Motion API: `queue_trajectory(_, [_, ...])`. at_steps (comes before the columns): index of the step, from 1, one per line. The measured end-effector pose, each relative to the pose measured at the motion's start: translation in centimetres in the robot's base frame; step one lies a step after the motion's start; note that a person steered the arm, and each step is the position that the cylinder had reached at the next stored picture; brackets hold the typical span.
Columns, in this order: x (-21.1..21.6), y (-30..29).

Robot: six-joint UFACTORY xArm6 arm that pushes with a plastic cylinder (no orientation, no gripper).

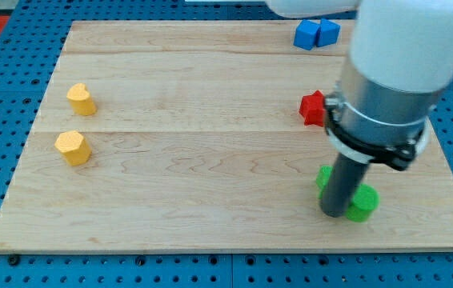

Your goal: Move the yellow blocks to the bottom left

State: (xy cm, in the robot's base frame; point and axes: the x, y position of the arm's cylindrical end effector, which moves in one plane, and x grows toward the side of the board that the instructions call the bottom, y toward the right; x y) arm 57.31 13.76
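Rod and arm fill the right side of the camera view; my tip (334, 214) rests on the table (210, 216) at about four o'clock from the board's centre, wedged between two green blocks, a green block (323, 178) partly hidden behind the rod and a green round block (363, 203) touching it on the right; the tool is a plain rod with nothing to spread or pinch, so it holds nothing. A red block (313, 108) sits at three o'clock, half behind the arm's collar; a blue cube and a blue triangular block lie touching each other at one o'clock by the far edge. The task's things are well apart from my tip: a yellow block (82, 99) and a yellow hexagonal block (74, 148) just below it, both at nine o'clock near the left edge. To do this step well, I judge the tip should leave the greens without dragging them, cross the bare middle, come round to twelve o'clock of each yellow, and push toward seven o'clock, slowly, through the block's centre so it does not spin off.
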Motion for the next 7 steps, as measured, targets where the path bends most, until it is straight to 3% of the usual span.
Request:
queue_trajectory(1, [0.0, -1.4])
queue_trajectory(3, [0.0, -9.8])
queue_trajectory(5, [-18.1, -15.1])
queue_trajectory(6, [-26.3, -22.3])
queue_trajectory(7, [-29.7, -28.5])
